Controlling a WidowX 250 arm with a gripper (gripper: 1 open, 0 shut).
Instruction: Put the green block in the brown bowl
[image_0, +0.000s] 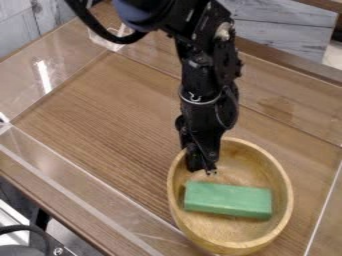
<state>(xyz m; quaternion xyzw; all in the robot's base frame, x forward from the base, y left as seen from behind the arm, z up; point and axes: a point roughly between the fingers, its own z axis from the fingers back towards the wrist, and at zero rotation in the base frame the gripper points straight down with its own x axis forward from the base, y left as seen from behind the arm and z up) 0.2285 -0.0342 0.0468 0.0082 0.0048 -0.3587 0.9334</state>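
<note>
The green block (227, 200) lies flat inside the brown bowl (271, 161), which sits at the front right of the wooden table. My gripper (203, 166) hangs point-down over the bowl's back left part, just above the block's left end and clear of it. Nothing is between its fingers. The fingers stand close together, and the view is too coarse to show a gap between them. The black arm reaches down from the upper middle of the view.
A clear plastic wall (54, 150) runs along the left and front of the wooden tabletop (107, 110). The bowl sits close to the table's front right edge. A pale wall or board stands behind at the top right.
</note>
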